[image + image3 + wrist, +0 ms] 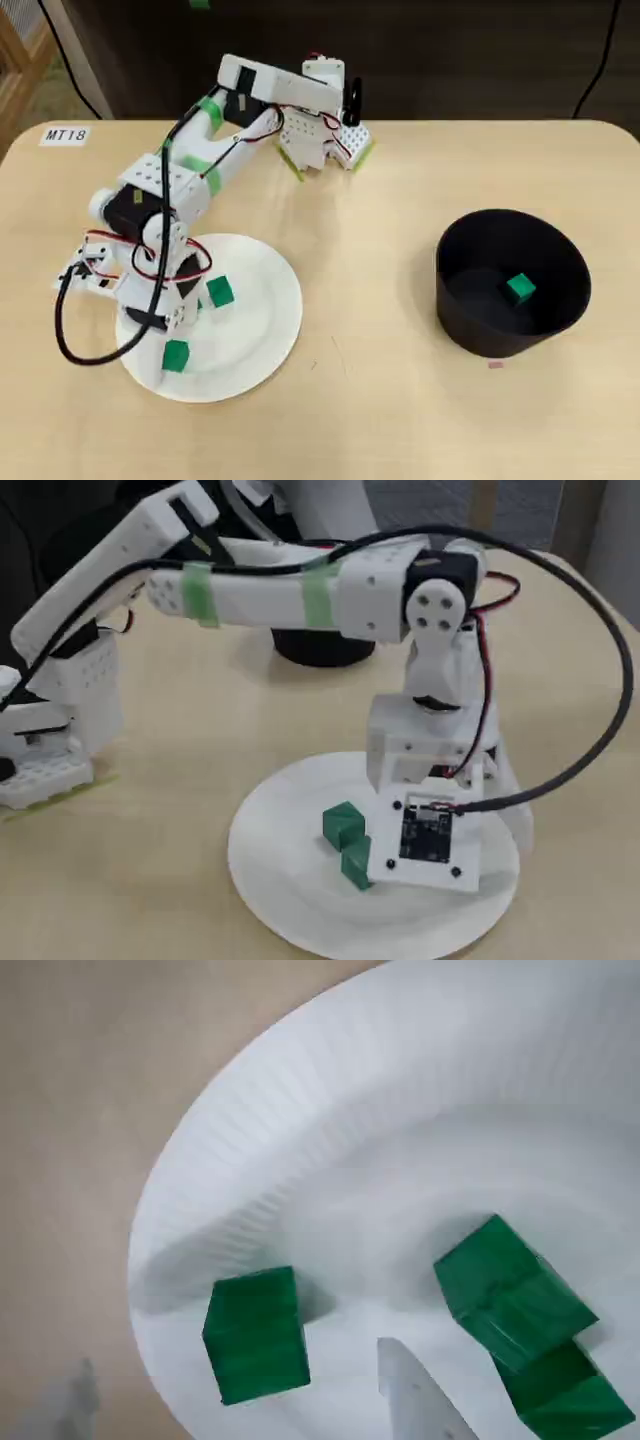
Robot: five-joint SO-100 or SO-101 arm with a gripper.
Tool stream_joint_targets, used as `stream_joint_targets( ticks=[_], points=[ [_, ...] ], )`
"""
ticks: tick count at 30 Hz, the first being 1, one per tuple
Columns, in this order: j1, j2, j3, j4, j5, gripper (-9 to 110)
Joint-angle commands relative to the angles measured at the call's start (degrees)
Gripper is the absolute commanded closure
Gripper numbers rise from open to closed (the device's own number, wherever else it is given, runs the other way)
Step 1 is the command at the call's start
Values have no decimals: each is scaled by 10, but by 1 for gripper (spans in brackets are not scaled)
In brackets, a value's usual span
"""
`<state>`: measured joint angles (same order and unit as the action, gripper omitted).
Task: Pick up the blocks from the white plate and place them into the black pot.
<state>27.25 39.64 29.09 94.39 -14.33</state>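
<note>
where blocks (255, 1332) flank it, end effector (415, 1400)

The round white plate (300, 1140) looks like matt paper with a finely ribbed rim. The small green cubes (257, 1334) show a slight sheen. The pale wood-look desk (380, 200) is smooth; the round black pot (480, 335) is matt.

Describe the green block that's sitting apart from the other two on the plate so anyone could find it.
Find the white plate at the table's left in the overhead view. The lone block lies near its lower-left rim, clear of the arm; the other blocks sit together higher up, one showing beside the tool.
</note>
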Motion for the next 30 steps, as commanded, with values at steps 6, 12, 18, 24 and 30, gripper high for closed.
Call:
stream_joint_targets(
  ticks=[6,12,18,24,30],
  points=[
    [4,-20,-69,3,18,62],
    [4,-57,-129,3,37,65],
    [4,-94,-186,3,61,76],
    [4,-115,-202,3,83,92],
    [-2,-120,-202,5,89,104]
  ],
)
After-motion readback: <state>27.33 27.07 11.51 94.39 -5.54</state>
